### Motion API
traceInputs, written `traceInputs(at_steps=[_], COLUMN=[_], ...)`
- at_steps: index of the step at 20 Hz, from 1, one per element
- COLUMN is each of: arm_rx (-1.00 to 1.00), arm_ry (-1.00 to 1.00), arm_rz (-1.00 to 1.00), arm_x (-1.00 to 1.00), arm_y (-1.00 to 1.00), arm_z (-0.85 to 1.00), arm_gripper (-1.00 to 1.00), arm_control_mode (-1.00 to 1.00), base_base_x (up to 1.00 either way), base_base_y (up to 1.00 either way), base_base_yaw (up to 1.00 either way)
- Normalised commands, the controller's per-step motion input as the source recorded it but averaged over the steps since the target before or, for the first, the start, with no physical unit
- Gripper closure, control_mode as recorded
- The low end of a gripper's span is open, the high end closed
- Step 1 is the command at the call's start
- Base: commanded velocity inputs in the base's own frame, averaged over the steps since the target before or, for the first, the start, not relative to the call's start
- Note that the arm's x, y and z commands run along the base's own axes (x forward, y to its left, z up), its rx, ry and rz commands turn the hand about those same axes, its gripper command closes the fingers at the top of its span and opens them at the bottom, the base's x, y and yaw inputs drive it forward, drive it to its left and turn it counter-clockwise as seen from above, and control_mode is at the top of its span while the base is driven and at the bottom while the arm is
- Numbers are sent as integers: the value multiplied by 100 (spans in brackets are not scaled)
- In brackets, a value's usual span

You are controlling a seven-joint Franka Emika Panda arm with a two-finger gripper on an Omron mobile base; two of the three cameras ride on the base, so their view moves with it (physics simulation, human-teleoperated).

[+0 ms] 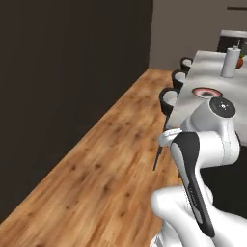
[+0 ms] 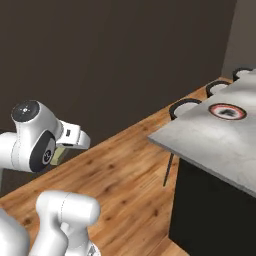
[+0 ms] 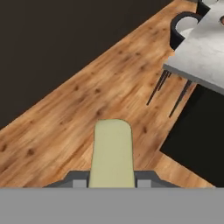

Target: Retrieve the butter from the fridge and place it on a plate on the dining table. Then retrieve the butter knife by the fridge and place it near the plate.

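From behind the arm's left, we looked forward and down along the wooden floor (image 1: 96,164) toward the dining table (image 1: 212,77) and the plate (image 1: 207,92). From its right, we faced the same floor, table corner and plate. The hand camera looked along the butter (image 3: 112,153), close up, with floor and table corner beyond.

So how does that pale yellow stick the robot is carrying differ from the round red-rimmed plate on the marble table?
The pale yellow butter stick is narrow and oblong; the round red-rimmed plate is a flat disc.
The butter is plain; the plate has a white ring and dark centre.
The butter is clamped in the gripper above the floor; the plate rests on the marble dining table.
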Motion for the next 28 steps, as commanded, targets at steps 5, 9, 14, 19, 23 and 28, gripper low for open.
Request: traceInputs(at_steps=[5,9,14,19,23,28], arm_rx=[0,0,0,0,0,0], arm_ry=[0,0,0,0,0,0], arm_rz=[0,0,0,0,0,0], arm_x=[0,0,0,0,0,0], arm_y=[0,0,0,0,0,0], arm_z=[0,0,0,0,0,0], arm_gripper=[100,100,100,100,100,100], arm_control_mode=[100,100,100,100,100,100], base_base_x=[24,28,23,13,14,54], base_base_y=[100,99,90,74,74,94], base_base_yaw=[-56,-57,-61,-67,-67,-57])
